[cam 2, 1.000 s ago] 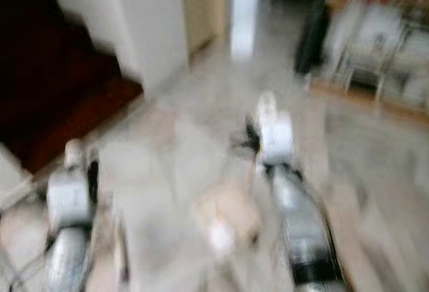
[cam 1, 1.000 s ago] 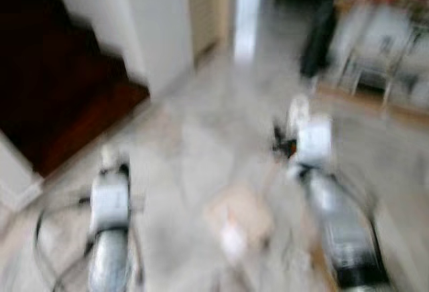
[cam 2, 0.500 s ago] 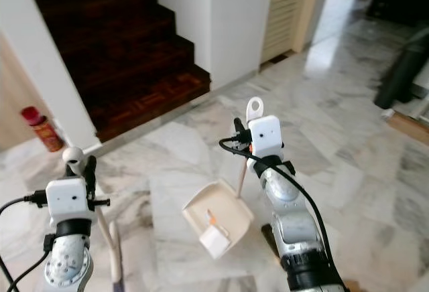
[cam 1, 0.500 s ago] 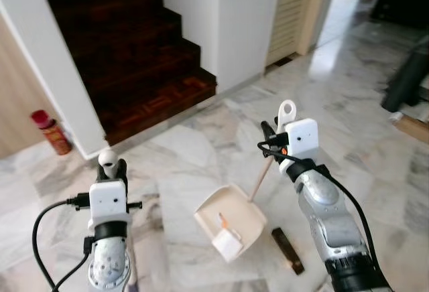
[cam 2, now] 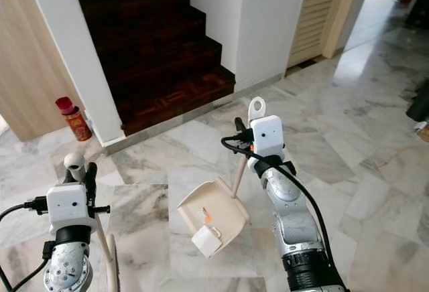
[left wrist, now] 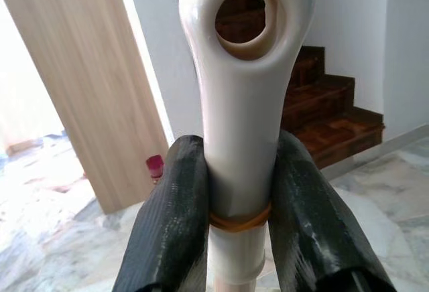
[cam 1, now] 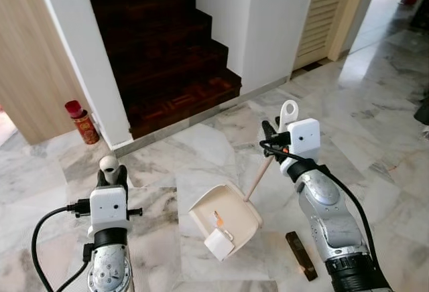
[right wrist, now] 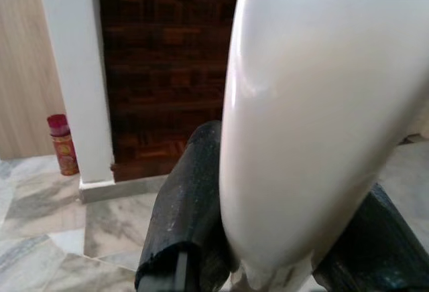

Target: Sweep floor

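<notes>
My left gripper (cam 1: 111,175) is shut on the white top of a broom handle (left wrist: 244,71), which has a hanging hole at its end. The black fingers (left wrist: 171,218) clamp it from both sides. The broom's stick (cam 2: 100,235) runs down beside my left arm. My right gripper (cam 1: 271,132) is shut on the white end of the dustpan handle (cam 1: 288,112). Its wooden stick (cam 1: 258,178) slants down to the cream dustpan (cam 1: 231,201), which is tilted just above the marble floor (cam 1: 201,148). A white crumpled scrap (cam 1: 217,242) and a small orange bit lie in the pan.
A dark brown bar (cam 1: 300,255) lies on the floor by my right arm. Dark wooden stairs (cam 1: 167,51) rise ahead, between a white pillar (cam 1: 275,24) and a white wall post. A red can (cam 1: 82,121) stands at a wooden panel (cam 1: 33,71). A louvred door (cam 1: 328,17) is at the back right.
The camera has swung left and the blur has gone, so the stairs, red can and wooden panel now sit further right. Both grippers hold their handles as before.
</notes>
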Available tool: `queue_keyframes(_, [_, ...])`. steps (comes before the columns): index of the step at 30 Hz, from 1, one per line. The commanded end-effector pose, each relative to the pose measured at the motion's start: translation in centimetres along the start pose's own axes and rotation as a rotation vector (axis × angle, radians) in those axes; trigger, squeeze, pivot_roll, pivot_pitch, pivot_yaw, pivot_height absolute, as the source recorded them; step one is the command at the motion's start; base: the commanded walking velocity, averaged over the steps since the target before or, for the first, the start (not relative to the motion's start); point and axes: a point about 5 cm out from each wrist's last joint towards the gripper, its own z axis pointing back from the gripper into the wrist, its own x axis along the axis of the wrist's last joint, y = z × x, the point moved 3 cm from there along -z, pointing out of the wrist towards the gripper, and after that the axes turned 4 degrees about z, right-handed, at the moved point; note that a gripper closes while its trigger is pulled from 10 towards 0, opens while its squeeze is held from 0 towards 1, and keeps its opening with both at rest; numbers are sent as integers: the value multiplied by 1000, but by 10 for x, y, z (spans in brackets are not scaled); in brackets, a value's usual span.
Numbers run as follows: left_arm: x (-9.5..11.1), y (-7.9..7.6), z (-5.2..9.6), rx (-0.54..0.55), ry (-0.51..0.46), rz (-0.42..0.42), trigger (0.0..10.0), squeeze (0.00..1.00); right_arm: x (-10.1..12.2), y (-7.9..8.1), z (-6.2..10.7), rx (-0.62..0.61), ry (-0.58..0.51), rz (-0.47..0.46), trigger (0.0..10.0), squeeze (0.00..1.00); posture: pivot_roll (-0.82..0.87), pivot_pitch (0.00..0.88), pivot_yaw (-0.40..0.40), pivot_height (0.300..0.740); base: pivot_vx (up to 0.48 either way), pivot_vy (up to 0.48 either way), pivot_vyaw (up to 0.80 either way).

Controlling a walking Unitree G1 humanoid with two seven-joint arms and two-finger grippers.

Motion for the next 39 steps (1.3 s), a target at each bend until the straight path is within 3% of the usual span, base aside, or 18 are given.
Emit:
queue_keyframes(1, [16,6,-4,12,-60,-16,10000,0,18,-1,-1,-6,-69,1,10000,0,-270,0,30,740,0,0,0])
queue_keyframes(12, [26,30,-1,104,-78,-24,10000,0,24,16,-13,54,-88,-24,10000,0,-192,0,5,740,0,0,0])
queue_keyframes(19, [27,43,15,170,-63,-49,10000,0,24,30,-20,123,-84,-36,10000,0,-125,0,-40,740,0,0,0])
queue_keyframes(25, [27,45,20,190,-50,-49,10000,0,28,32,-29,133,-97,-39,10000,0,-116,0,-42,740,0,0,0])
queue_keyframes(39, [28,43,16,158,-45,-46,10000,0,25,32,-29,119,-97,-48,10000,0,-119,0,-17,740,0,0,0])
